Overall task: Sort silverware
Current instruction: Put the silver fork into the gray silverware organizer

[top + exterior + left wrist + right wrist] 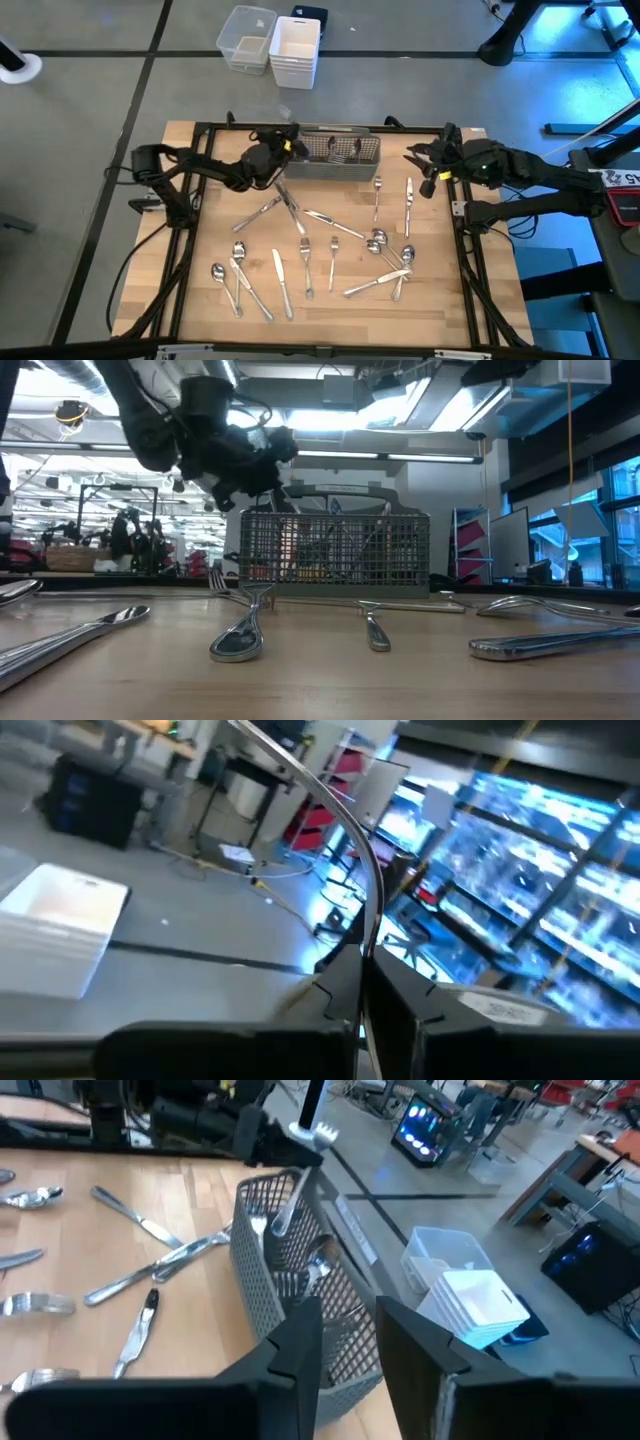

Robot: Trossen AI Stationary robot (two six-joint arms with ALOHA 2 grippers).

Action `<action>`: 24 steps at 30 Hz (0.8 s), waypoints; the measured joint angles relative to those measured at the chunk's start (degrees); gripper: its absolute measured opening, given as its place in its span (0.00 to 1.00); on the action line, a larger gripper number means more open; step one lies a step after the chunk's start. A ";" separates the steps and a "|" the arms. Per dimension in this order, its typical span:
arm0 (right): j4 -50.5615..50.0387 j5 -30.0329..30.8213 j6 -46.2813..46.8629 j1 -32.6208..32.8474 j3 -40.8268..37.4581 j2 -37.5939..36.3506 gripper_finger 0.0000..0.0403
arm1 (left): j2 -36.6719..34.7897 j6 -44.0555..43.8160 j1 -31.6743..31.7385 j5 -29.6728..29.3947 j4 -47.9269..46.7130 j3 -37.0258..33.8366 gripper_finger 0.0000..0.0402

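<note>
risk sits with the left gripper (285, 143), clamped narrow on a fork (300, 1165) above the caddy (340, 160). released tilted, it could catch the rim and fall outside. right gripper (425, 168) waits half-open beside the caddy.

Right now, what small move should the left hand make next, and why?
Probably lower and release: the left hand is shut on a fork whose handle already hangs inside the wire-mesh caddy's end compartment. The right hand waits beside the caddy's other end.

Even overhead light, bright ceiling strips glaring, left wrist view motion-blurred.
</note>
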 joint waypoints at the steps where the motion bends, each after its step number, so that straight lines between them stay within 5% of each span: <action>1: 0.15 -0.14 0.01 0.00 -0.29 0.18 0.25 | 0.60 1.16 -0.07 0.87 -0.01 0.80 0.02; 10: -0.03 -0.19 -0.01 0.00 -3.86 0.87 0.25 | 1.46 13.18 -0.92 4.28 -1.97 2.59 0.09; 24: -0.68 -0.22 1.01 0.00 -4.28 1.11 0.25 | 0.27 10.39 -2.77 4.34 -10.24 2.59 0.28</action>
